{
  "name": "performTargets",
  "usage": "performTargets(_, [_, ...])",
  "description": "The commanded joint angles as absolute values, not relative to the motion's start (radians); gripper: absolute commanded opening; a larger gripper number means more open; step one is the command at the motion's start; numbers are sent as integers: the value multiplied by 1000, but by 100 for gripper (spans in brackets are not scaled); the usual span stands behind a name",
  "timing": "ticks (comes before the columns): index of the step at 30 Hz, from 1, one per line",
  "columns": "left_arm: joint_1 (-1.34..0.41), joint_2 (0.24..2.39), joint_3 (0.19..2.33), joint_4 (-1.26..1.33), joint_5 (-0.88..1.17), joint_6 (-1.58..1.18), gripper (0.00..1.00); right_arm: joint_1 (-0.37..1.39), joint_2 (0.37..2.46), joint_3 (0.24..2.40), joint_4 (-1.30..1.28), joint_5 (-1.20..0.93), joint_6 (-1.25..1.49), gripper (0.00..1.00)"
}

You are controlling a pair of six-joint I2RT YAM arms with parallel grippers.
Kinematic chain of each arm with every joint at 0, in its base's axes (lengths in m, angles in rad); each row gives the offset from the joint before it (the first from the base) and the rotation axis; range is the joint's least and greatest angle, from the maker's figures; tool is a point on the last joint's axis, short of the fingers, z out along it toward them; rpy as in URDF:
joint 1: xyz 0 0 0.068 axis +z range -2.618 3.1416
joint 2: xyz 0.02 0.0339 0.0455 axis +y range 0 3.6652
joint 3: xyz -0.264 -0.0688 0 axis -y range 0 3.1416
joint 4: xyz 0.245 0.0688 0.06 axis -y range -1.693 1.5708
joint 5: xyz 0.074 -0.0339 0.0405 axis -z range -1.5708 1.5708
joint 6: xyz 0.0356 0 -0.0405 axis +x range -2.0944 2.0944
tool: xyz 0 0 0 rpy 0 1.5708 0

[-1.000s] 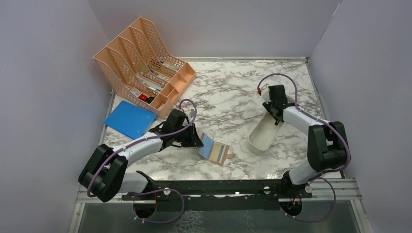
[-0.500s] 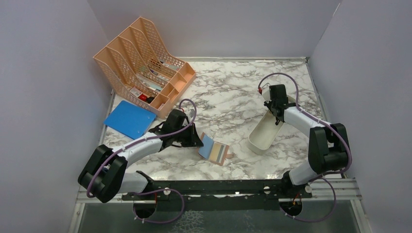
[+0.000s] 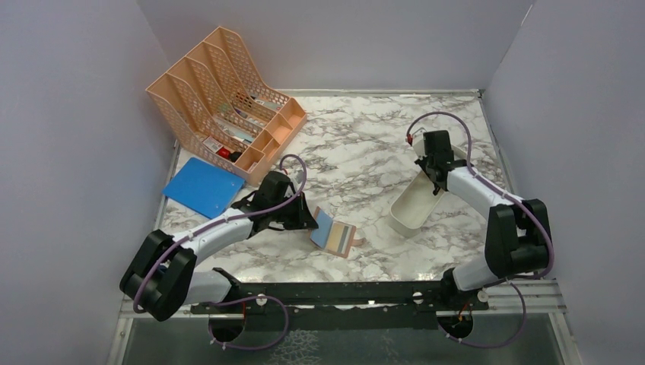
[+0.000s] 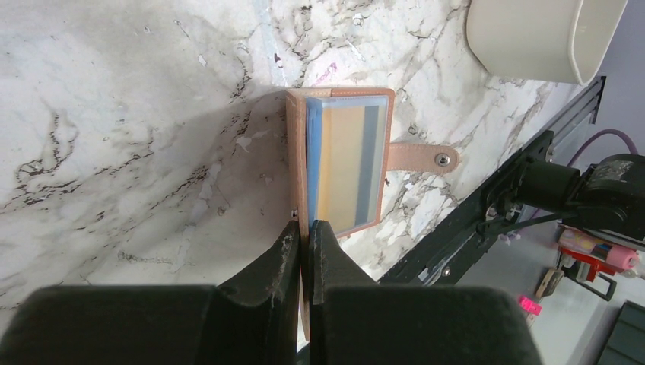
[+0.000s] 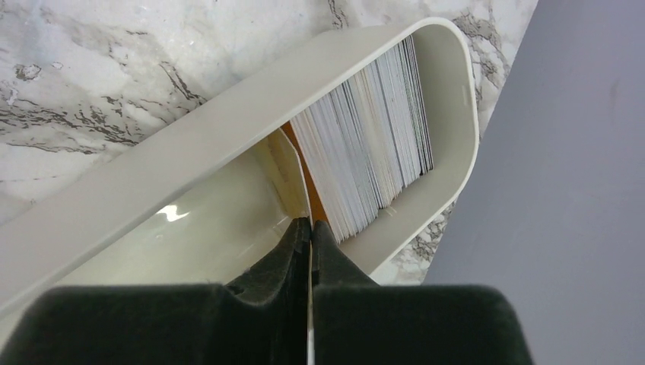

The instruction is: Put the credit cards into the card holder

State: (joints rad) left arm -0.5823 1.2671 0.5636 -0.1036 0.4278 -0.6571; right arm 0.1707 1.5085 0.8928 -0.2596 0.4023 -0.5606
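The pinkish-tan card holder [image 3: 336,237] lies open on the marble, its blue lining and a yellowish card [image 4: 342,167] showing, snap tab [image 4: 422,157] out to the side. My left gripper [image 3: 304,219] is shut on the holder's raised flap [image 4: 300,175], pinching its edge. My right gripper [image 3: 435,176] is over the far end of the white tray [image 3: 411,207], shut on one thin whitish credit card [image 5: 293,171] next to the stack of credit cards [image 5: 373,144] standing on edge in the tray.
A peach mesh file organiser [image 3: 220,99] stands at the back left. A blue folder [image 3: 202,186] lies flat in front of it. The black rail [image 3: 342,290] runs along the near edge. Purple walls close in both sides.
My right gripper has moved slightly back and right along the tray with the card pinched. The tray has shifted a little. My left gripper holds still on the card holder.
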Motion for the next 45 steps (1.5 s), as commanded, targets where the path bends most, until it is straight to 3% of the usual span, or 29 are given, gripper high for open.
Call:
performTargets(1, [-579, 1231, 549, -94, 416, -650, 8, 168, 1449, 932, -281, 386, -519, 2])
performTargets(15, [-579, 1221, 511, 17, 474, -735, 4, 169, 1284, 1020, -483, 132, -306, 1])
performTargets(22, [-578, 1211, 485, 180, 502, -856, 2, 169, 1169, 1013, -422, -139, -88, 1])
performTargets(31, [-578, 1223, 425, 328, 463, -976, 3, 168, 1210, 1074, -504, -324, 229, 1])
performTargets(37, [-578, 1245, 397, 329, 452, -983, 13, 170, 1187, 940, -365, -575, 440, 1])
performTargets(45, [-579, 1230, 378, 248, 392, -935, 28, 222, 1091, 745, -199, -609, 645, 1])
